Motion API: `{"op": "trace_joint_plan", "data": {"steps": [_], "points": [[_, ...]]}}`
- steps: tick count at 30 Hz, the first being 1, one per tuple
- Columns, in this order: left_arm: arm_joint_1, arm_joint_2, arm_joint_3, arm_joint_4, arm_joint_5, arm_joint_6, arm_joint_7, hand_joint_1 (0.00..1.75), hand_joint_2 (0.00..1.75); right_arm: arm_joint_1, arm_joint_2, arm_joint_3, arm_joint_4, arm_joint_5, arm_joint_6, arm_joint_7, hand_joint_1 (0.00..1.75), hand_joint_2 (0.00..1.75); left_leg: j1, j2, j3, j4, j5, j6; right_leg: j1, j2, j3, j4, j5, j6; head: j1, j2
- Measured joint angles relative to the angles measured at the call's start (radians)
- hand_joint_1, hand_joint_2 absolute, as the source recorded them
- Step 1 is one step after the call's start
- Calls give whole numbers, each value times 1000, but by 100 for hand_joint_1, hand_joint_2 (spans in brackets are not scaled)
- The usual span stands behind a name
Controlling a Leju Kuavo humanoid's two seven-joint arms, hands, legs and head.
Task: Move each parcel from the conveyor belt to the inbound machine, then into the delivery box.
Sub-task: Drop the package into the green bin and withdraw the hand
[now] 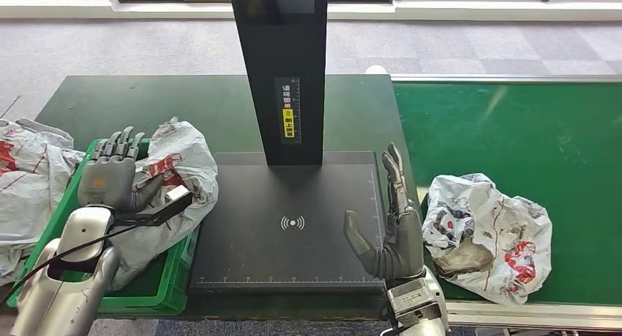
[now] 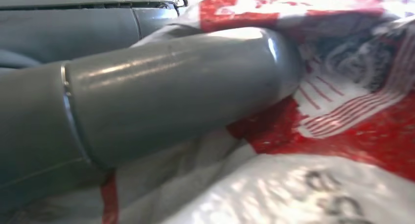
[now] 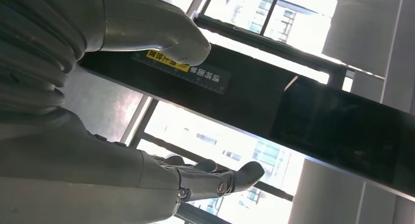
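Note:
A white parcel with red print (image 1: 187, 160) lies in the green delivery box (image 1: 170, 292) at the left. My left hand (image 1: 110, 176) stands beside it with fingers stretched apart. Its thumb (image 2: 171, 87) lies against the parcel's wrinkled plastic (image 2: 342, 111) without gripping it. Another white parcel (image 1: 488, 233) sits on the green conveyor belt (image 1: 528, 130) at the right. My right hand (image 1: 396, 229) is upright and open at the right edge of the inbound machine's black scan plate (image 1: 293, 226), just left of that parcel and holding nothing.
The machine's black column (image 1: 282, 72) rises behind the scan plate and also crosses the right wrist view as a dark column (image 3: 293, 111). A further white parcel (image 1: 29, 178) lies at the far left, just outside the box's rim. Grey floor lies beyond the tables.

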Motion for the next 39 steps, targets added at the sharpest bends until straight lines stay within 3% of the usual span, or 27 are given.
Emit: {"op": "trace_joint_plan", "data": {"steps": [7, 18, 39], "points": [[70, 23, 73, -106, 0, -1, 0, 0, 0, 8, -2, 0, 0, -7, -8, 0, 0, 175, 0, 0, 0, 0, 0, 0, 0, 0, 0, 0, -1, 0, 0, 0], [132, 24, 228, -223, 0, 2, -111, 0, 0, 17, -10, 0, 0, -20, -26, 0, 0, 175, 0, 0, 0, 0, 0, 0, 0, -1, 0, 0, -1, -1, 0, 0], [157, 24, 274, -254, 0, 1, -117, 0, 0, 17, -15, 0, 0, -20, -26, 0, 0, 175, 0, -1, 0, 0, 0, 0, 0, -1, 0, 0, -1, -1, 0, 0]]}}
